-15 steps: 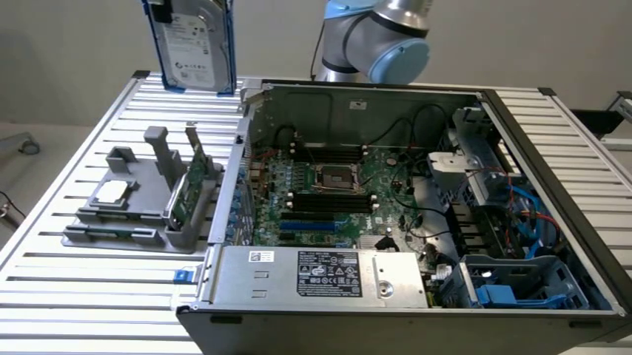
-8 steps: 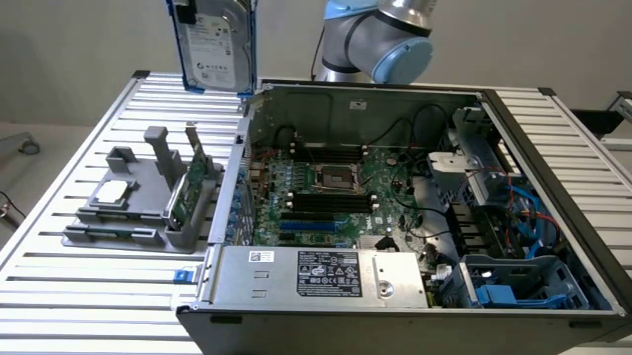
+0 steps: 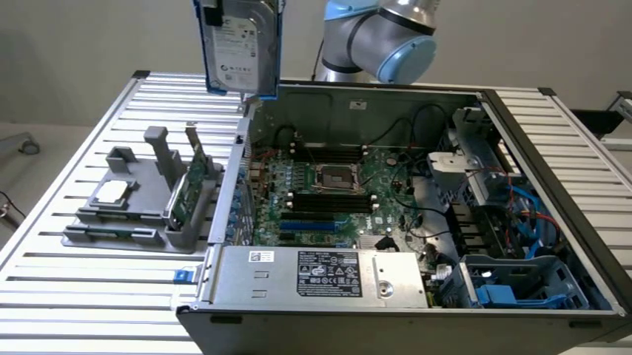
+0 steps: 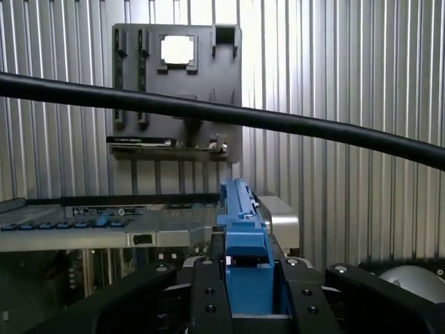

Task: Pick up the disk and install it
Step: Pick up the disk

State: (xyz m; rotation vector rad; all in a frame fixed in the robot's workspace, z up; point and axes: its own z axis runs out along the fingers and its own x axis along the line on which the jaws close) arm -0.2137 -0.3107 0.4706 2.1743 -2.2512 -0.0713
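We see our gripper (image 4: 249, 282) jaws pinching the disk (image 3: 240, 44) by its blue frame. The disk is flat and silver-grey with a white label. It hangs upright, high over the open computer's (image 3: 326, 118) side wall.

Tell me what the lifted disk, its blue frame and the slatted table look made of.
The disk: seemingly metal, silver-grey with dull sheen. Its blue frame: likely plastic, evenly coloured, moulded edges. The table: probably aluminium, pale matte ribbed slats.
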